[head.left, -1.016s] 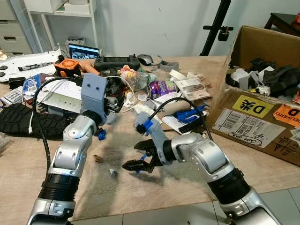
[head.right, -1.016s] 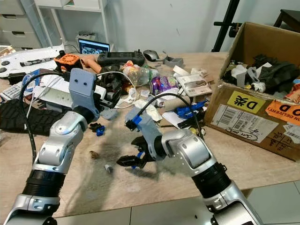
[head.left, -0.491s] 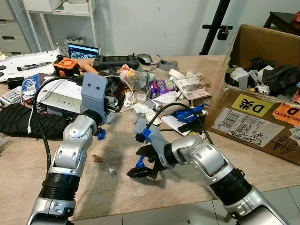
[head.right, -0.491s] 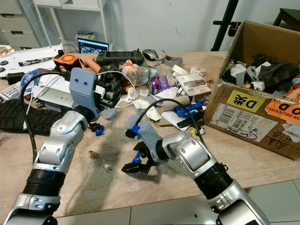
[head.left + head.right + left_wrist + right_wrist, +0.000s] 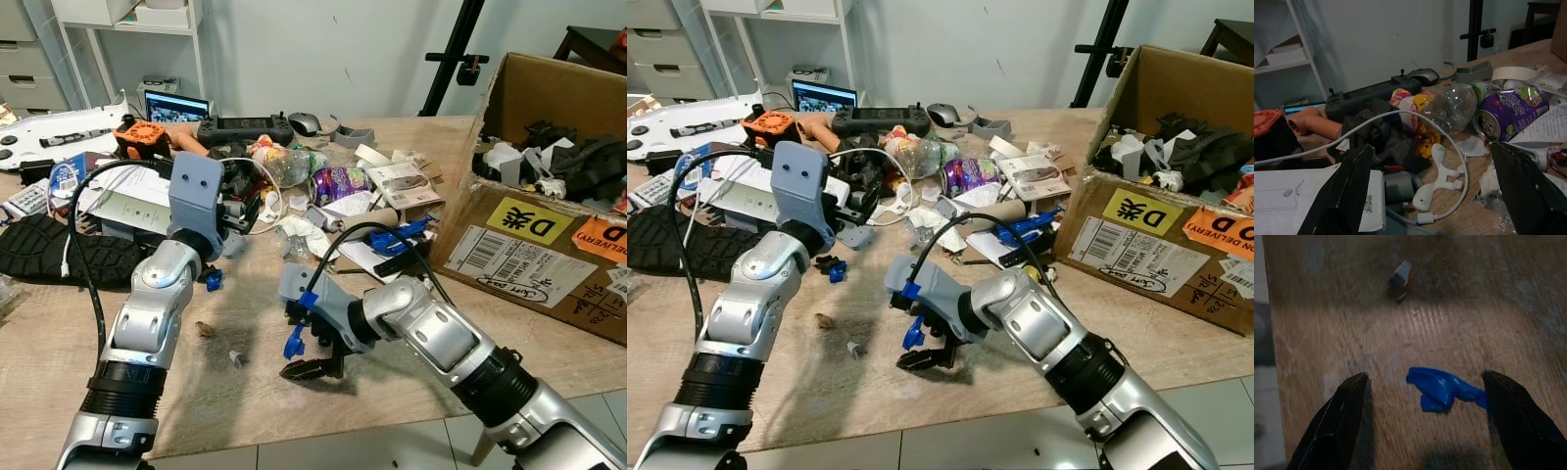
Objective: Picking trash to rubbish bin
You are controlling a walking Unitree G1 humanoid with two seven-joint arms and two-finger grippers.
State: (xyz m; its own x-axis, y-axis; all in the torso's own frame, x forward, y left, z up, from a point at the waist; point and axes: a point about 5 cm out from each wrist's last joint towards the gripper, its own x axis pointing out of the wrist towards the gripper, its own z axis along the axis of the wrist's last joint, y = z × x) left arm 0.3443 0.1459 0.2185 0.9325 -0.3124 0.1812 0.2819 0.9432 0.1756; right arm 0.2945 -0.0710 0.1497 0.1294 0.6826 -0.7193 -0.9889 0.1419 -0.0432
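Blue plastic scrap [image 5: 293,342] lay on the wooden table [image 5: 59,323] in the left eye view, just beside the right gripper [image 5: 306,366], while the cardboard box [image 5: 549,245] on the right held black and white rubbish (the bin, I think). The left wrist view showed the left gripper [image 5: 1442,193] wide open and empty, facing a purple can [image 5: 1511,111] and a clear bottle [image 5: 1457,105]. In the right wrist view the fingers [image 5: 1334,426] stood wide apart with nothing held, the scrap between them touching one, so it could slide away if they closed unevenly.
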